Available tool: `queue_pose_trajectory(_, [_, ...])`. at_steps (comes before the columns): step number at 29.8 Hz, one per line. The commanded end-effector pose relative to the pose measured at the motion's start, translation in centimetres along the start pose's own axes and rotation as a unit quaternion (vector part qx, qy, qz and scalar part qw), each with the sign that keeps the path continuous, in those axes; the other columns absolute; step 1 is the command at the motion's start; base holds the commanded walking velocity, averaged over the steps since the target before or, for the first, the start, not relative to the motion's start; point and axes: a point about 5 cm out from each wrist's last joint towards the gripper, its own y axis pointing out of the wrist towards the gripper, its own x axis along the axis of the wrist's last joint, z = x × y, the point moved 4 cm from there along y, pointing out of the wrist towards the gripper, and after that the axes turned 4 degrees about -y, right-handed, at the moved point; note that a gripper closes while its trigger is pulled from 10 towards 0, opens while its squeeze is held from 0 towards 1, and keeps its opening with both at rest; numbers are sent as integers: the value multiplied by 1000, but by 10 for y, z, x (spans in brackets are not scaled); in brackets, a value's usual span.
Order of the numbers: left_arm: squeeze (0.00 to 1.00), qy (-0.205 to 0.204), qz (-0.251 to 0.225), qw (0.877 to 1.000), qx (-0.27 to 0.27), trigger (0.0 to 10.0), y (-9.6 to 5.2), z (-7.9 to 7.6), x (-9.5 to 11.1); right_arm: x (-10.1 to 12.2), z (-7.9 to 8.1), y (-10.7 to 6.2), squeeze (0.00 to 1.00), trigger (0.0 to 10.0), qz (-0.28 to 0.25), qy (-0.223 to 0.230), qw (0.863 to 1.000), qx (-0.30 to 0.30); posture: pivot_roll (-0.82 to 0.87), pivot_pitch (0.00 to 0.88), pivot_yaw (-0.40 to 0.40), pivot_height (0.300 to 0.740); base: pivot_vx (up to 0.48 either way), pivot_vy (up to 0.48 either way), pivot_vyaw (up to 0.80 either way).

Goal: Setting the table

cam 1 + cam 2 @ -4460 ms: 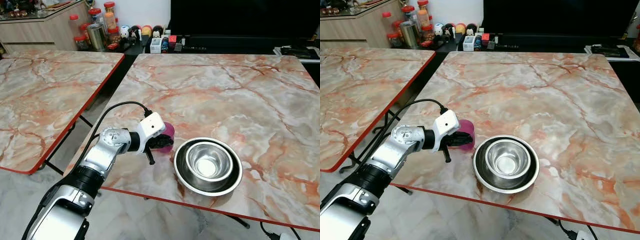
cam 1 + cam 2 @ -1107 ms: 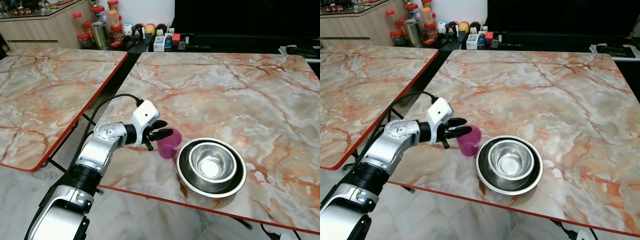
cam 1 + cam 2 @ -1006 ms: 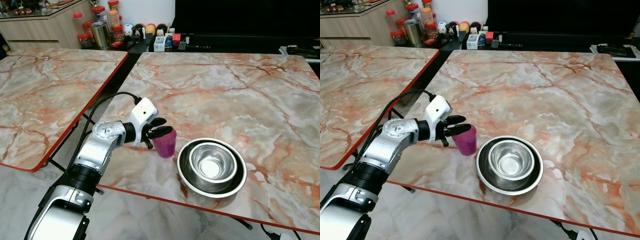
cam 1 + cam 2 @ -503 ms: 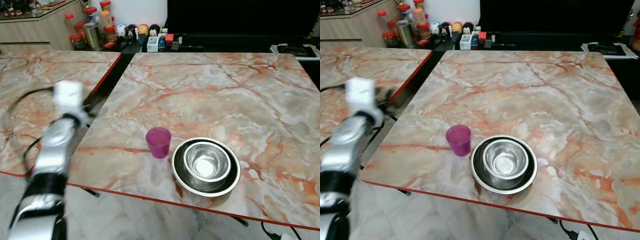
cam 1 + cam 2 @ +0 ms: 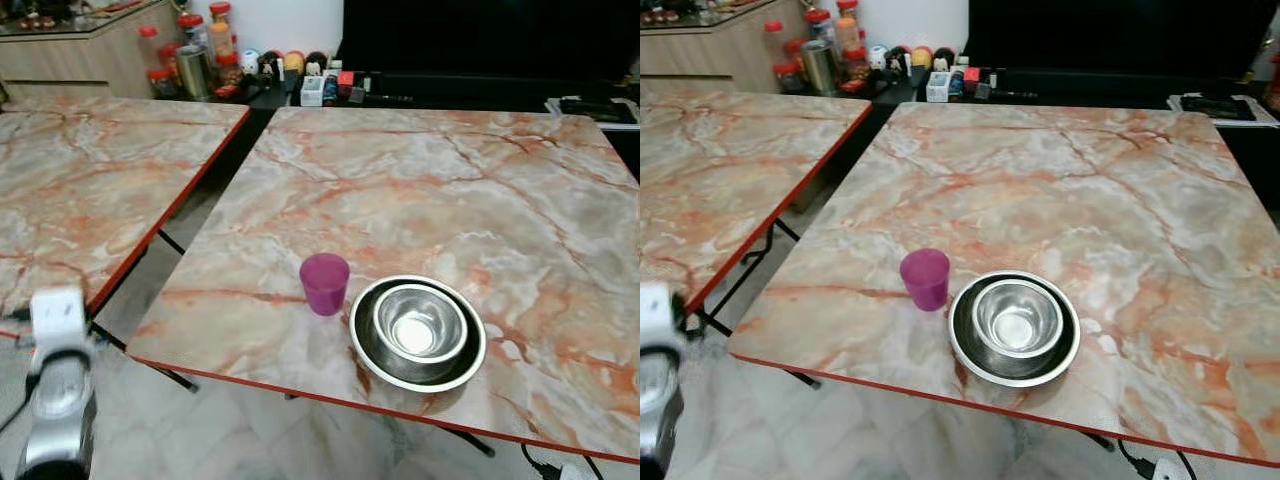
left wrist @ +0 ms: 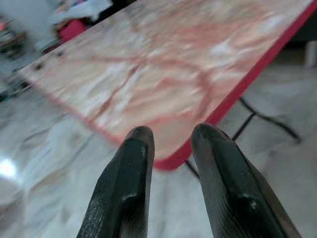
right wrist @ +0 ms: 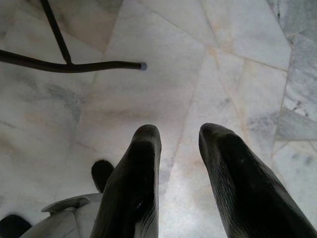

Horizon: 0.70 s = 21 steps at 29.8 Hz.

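While no writing can be read anywhere, the small magenta plastic cup (image 5: 325, 283) stands upright on the marble-patterned tabletop (image 5: 420, 190), just beside the two nested round steel bowls (image 5: 418, 331). Both arms hang low off the tabletop: the left gripper (image 6: 171, 144) shows its jaws narrowly parted and empty before a red table edge, and the right gripper (image 7: 179, 141) likewise over the tiled floor (image 7: 198, 59).

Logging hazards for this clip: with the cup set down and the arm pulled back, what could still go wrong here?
The purple cup stands upright close beside the nested steel bowls; a reach for either could knock the other. Both sit near the table's red front edge, so a careless push might send them off. The left gripper, open and empty, hangs low by a table corner and could catch it when raised.
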Motion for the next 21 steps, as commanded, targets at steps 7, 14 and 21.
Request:
queue_pose_trajectory(7, [0, 7, 99, 993, 60, 10000, -19, 24, -55, -2, 1, 0, 0, 10000, 2, 5, 1000, -1, 22, 61, 54, 740, 0, 0, 0])
queue_pose_trajectory(14, [0, 0, 242, 970, 19, 10000, -57, 10, -119, -3, 1, -1, 0, 10000, 3, 4, 1000, 0, 22, 52, 54, 740, 0, 0, 0])
queue_pose_trajectory(21, [0, 29, 336, 929, -151, 10000, -91, -42, -152, -6, 3, -1, 0, 10000, 10, 12, 1000, 9, 10, 50, 55, 740, 0, 0, 0])
